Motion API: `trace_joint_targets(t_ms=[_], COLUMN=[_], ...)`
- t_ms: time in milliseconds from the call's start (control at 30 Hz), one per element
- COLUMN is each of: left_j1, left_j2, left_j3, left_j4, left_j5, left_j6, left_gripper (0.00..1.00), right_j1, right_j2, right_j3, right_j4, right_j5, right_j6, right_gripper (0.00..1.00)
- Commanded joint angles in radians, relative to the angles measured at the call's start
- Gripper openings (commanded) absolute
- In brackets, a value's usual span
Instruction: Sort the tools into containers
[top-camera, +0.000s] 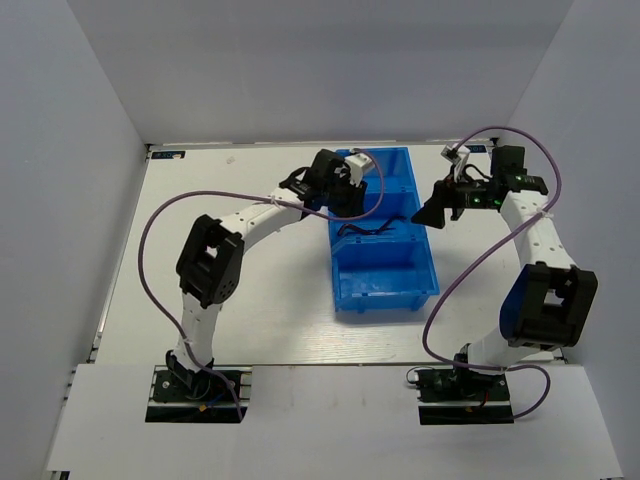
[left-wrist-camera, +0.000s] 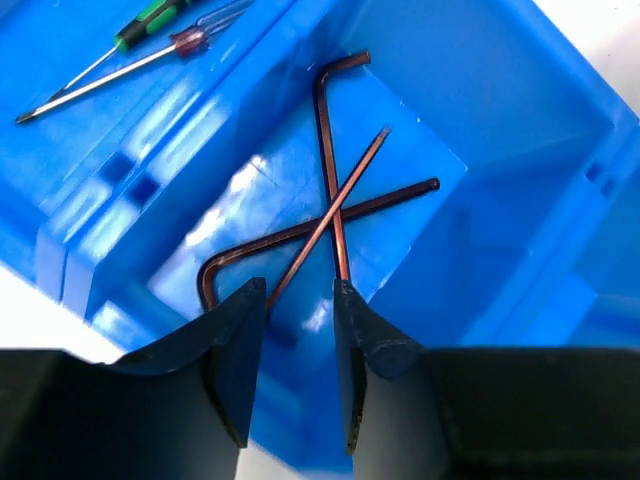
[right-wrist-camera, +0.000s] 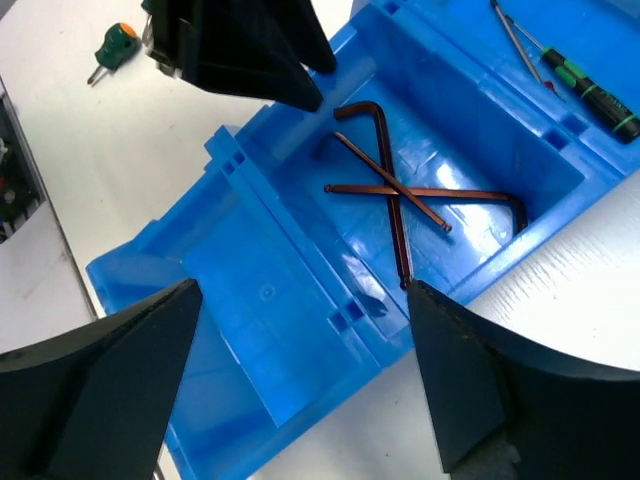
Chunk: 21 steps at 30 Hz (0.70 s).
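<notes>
Left pincer (left-wrist-camera: 300, 330) hangs low over the middle compartment of the blue bin (left-wrist-camera: 520, 90), jaws partly apart, nothing pinched between them. Directly under it we note three brown hex keys (left-wrist-camera: 333, 215), crossed over each other and lying flat on that compartment's floor. One compartment further out, two long screwdrivers (left-wrist-camera: 150, 15) lie side by side, one with a green and black handle. Right pincer (right-wrist-camera: 300, 300) hovers just off the bin's right side, jaws spread wide and empty. The third compartment (right-wrist-camera: 270, 300), the one nearest the arm bases, shows nothing in it from either wrist view. Outward on the table (right-wrist-camera: 120, 130), beyond the bin on the left arm's side, we mark one stubby screwdriver (right-wrist-camera: 115, 45) with a green handle, well apart from the bin. We judge the sort mostly done: five tools binned, grouped by kind. At least the stubby one is left to fetch, probably for the left arm, which is nearer. The overhead view does not show it, so other strays may be hidden there too.
</notes>
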Motion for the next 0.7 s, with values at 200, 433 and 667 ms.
trace_joint_targets(t_ms=[200,433,667], left_j1=[0.044,0.251,0.409], left_j2=[-0.435,-0.579,-0.573], left_j3=[-0.271,-0.496,-0.601], left_j4=[-0.036,-0.416,-0.451], left_j5=[-0.423,-0.683,-0.645], left_j6=[-0.209,-0.546,-0.636], left_gripper=[0.0,0.51,0.71], right_j1=[0.037,0.227,0.344], right_j2=[0.066,0.034,0.115], right_j3=[0.129,0.092,0.199], right_j4=[-0.182,-0.097,-0.047], right_j5=[-0.039,0.098,0.188], right_j6=[-0.139,-0.196,-0.094], right_gripper=[0.0,0.74,0.9])
